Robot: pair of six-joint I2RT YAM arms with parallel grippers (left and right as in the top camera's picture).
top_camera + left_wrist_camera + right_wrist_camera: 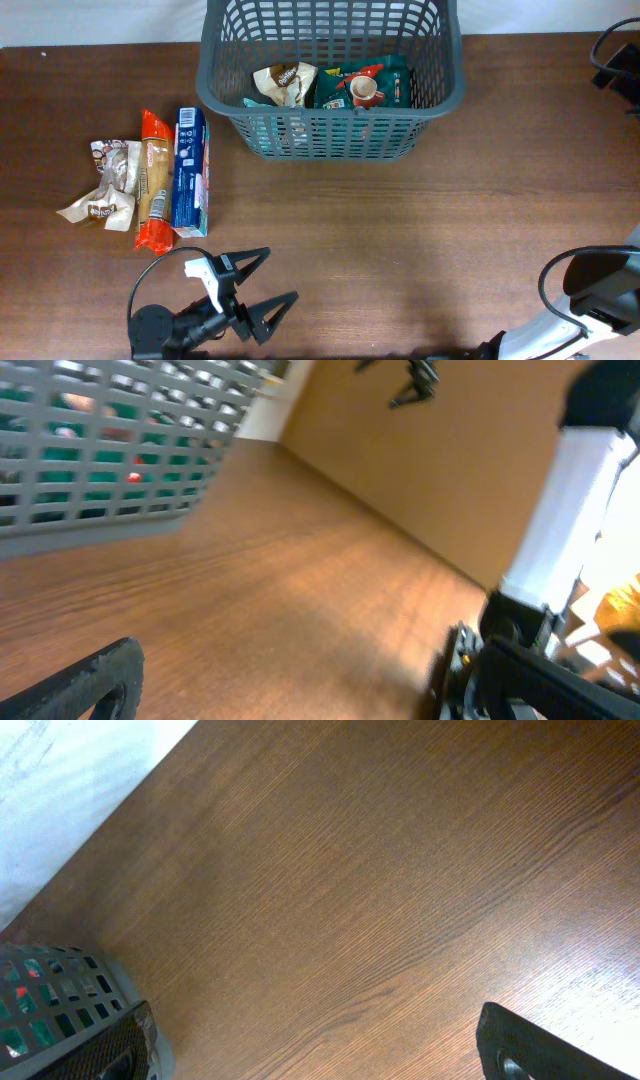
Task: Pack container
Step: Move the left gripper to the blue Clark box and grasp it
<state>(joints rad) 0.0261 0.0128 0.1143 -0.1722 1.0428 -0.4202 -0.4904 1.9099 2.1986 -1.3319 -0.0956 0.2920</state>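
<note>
Over table (400,220), near edge | left end effector (283,273) pointing right | jaws spread

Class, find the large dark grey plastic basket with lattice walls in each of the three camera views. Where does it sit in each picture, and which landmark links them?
Overhead: the dark grey plastic basket fills the top centre, cut off by the upper edge.
Left wrist: its slotted wall is in the upper left, blurred.
Right wrist: one rounded corner shows at the bottom left.
Shared landmark: the green packets inside it, seen through the slots in both wrist views.
</note>
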